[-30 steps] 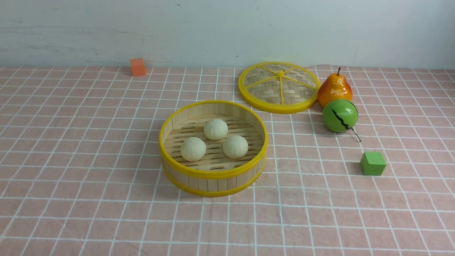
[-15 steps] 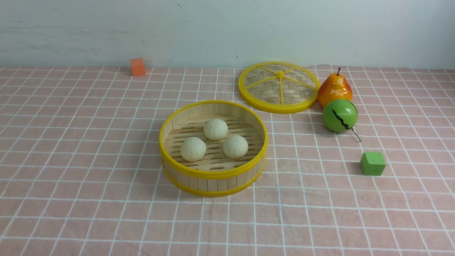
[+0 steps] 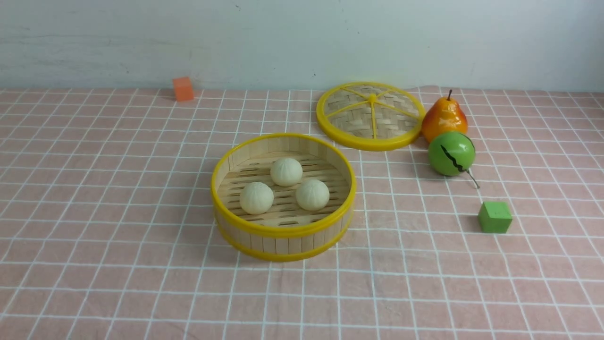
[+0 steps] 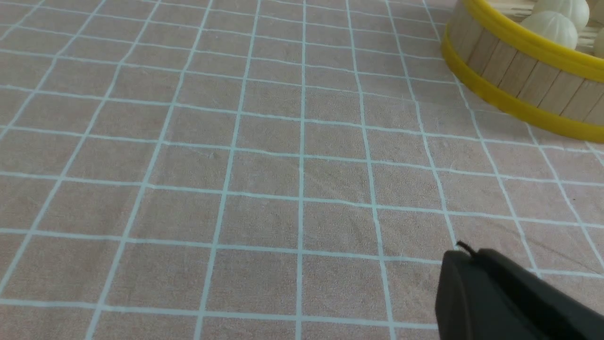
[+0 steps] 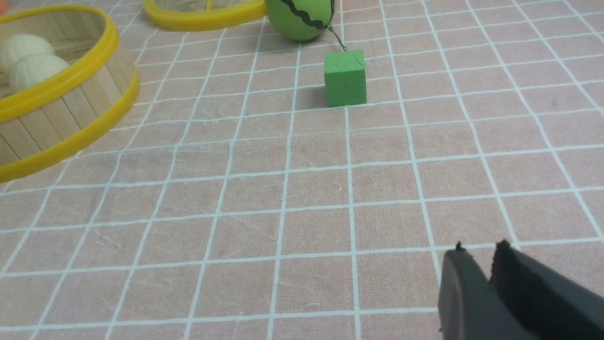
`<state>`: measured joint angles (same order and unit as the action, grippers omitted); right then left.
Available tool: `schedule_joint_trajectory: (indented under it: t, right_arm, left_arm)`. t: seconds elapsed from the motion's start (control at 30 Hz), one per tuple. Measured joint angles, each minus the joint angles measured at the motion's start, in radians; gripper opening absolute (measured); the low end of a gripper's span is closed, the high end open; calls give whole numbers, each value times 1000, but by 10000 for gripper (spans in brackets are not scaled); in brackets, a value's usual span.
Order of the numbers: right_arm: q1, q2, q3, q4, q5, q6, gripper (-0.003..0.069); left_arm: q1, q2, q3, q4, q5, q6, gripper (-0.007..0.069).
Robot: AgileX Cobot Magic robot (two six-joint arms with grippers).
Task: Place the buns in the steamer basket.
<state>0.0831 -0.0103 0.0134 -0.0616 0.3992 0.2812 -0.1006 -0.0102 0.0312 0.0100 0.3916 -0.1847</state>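
All three buns (image 3: 286, 187) sit unmoved in the steamer basket (image 3: 282, 230) as before, job looks done, left gripper (image 4: 465, 257) pressed together and empty, right gripper (image 5: 479, 252) seemingly parted a sliver over bare cloth, though the angle's poor.

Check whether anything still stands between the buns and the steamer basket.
Nothing visible does. All three buns already lie on the slotted floor inside the steamer basket. Its lid lies flat on the cloth behind it, off to the right.
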Motion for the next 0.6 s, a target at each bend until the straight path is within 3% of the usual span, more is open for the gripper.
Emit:
schedule_joint_trajectory:
  t: [0.6]
  right_arm:
    - [0, 0, 0, 0, 0, 0, 109]
  left_arm:
    - [0, 0, 0, -3, 3, 0, -14]
